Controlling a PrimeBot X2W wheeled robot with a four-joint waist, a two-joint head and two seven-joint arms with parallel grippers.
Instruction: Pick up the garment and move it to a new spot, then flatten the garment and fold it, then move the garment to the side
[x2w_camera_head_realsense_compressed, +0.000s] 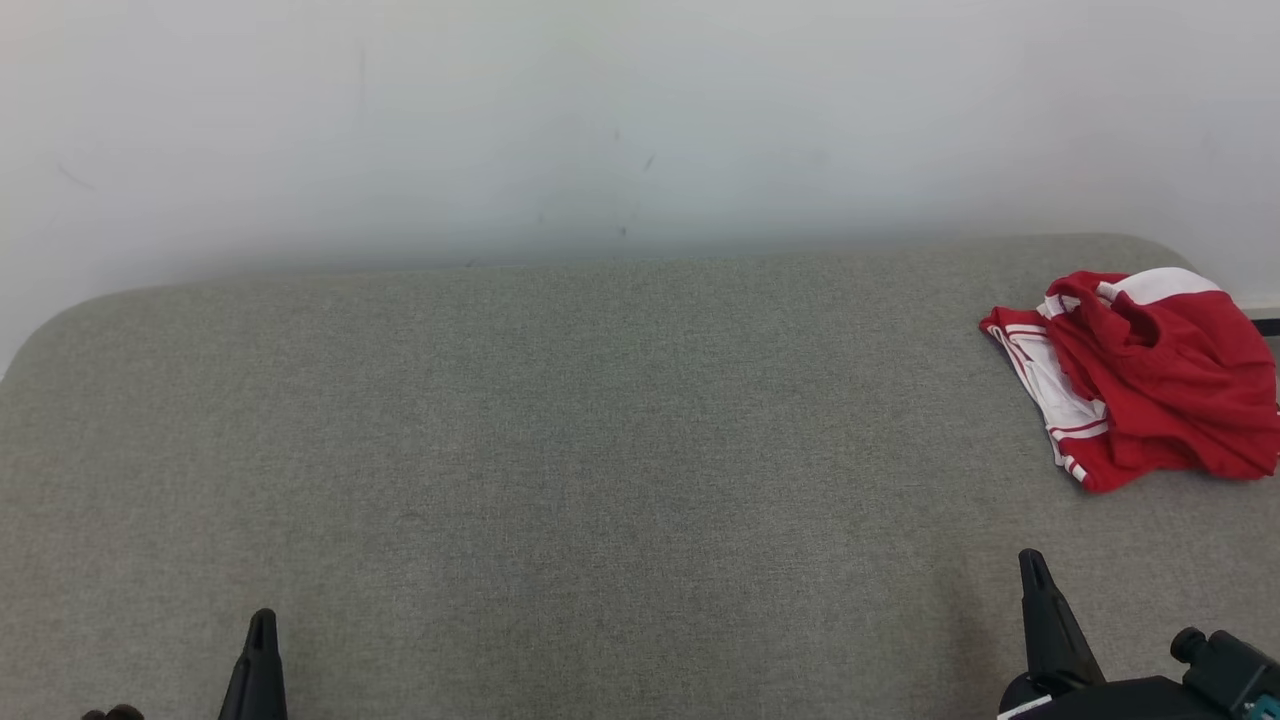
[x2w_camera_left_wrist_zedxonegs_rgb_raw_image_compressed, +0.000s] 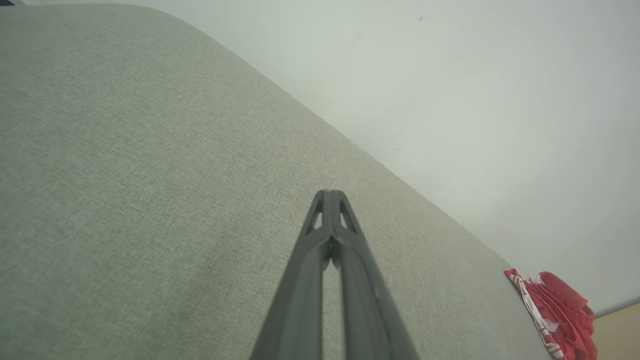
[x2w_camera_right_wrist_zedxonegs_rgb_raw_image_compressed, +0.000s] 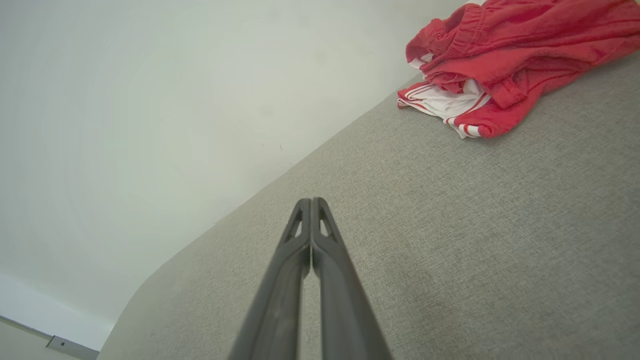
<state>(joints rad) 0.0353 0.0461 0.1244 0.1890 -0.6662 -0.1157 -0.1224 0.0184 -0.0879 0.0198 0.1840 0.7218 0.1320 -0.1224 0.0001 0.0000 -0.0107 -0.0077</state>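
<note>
Left gripper (x2w_camera_head_realsense_compressed: 262, 622) and right gripper (x2w_camera_head_realsense_compressed: 1031, 560), at the frame's lower corners, are both closed tight and empty over the grey pad (x2w_camera_head_realsense_compressed: 600, 450). The red-and-white garment (x2w_camera_head_realsense_compressed: 1140, 375) lies bunched at the pad's far right, close to its edge, either awaiting pickup or already set aside. Risk: a grab taking only one layer could drag it over that edge.

Bare lab-like test room: grey fabric-covered surface (x2w_camera_head_realsense_compressed: 600, 420) against plain white wall (x2w_camera_head_realsense_compressed: 600, 120).

Garment (x2w_camera_head_realsense_compressed: 1160, 375) soft matt cloth; table (x2w_camera_head_realsense_compressed: 560, 450) coarse grey woven fabric.
</note>
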